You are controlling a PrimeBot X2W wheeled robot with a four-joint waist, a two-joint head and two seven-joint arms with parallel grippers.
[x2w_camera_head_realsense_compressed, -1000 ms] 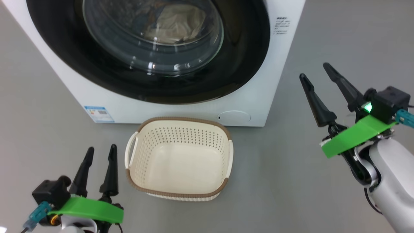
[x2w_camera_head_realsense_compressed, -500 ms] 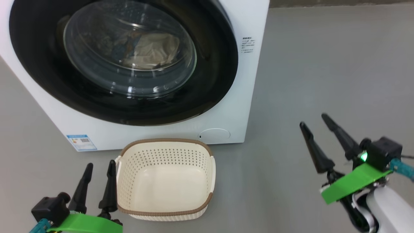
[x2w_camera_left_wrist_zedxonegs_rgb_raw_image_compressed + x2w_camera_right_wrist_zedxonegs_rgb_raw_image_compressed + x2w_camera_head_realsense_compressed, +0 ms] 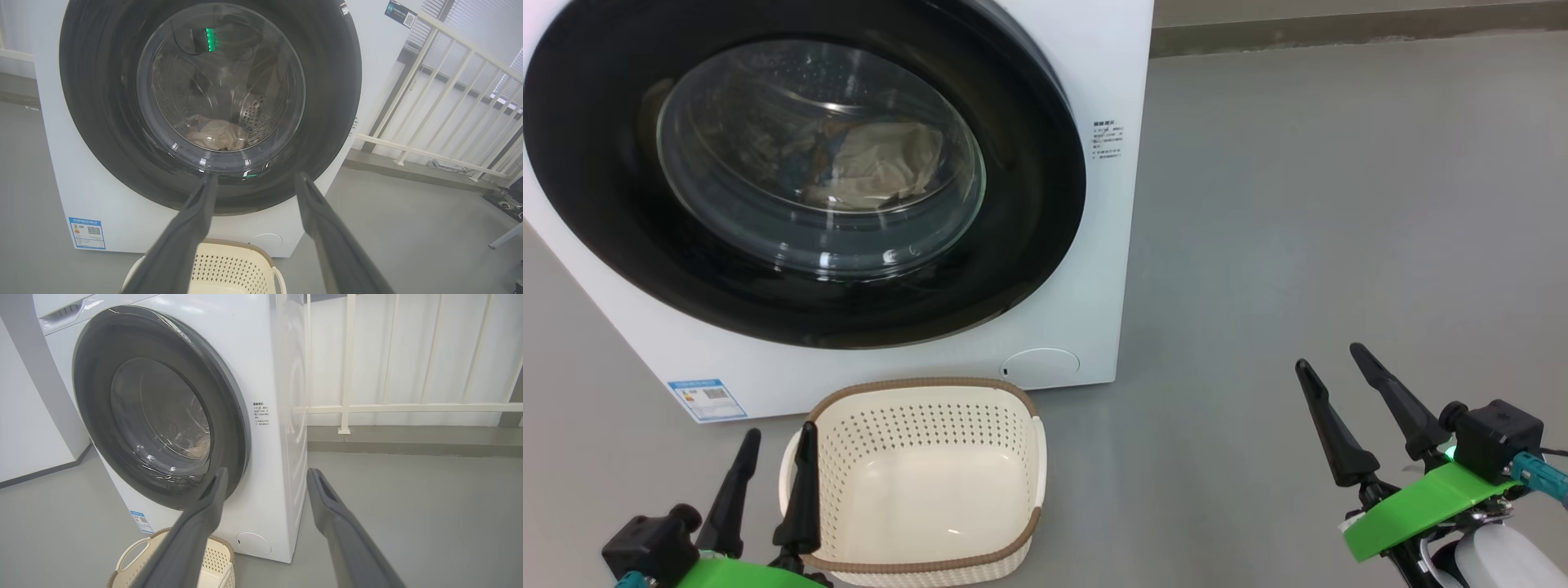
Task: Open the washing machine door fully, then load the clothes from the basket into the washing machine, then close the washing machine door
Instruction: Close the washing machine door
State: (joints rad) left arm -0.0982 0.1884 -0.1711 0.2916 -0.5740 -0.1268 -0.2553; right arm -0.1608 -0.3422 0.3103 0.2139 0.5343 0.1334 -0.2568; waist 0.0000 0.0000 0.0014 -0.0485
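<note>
The large round washing machine door [image 3: 768, 237] has a glossy black rim and clear, reflective glass. The boxy white washing machine [image 3: 1098, 269] looks smooth and faintly shiny. The small cream basket [image 3: 915, 382] is matt perforated plastic with a brown woven-look rim. The crumpled cream clothes [image 3: 882, 163] are soft cloth.

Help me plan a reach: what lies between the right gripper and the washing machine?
Bare grey floor, in the head view, from right gripper to washing machine.
</note>
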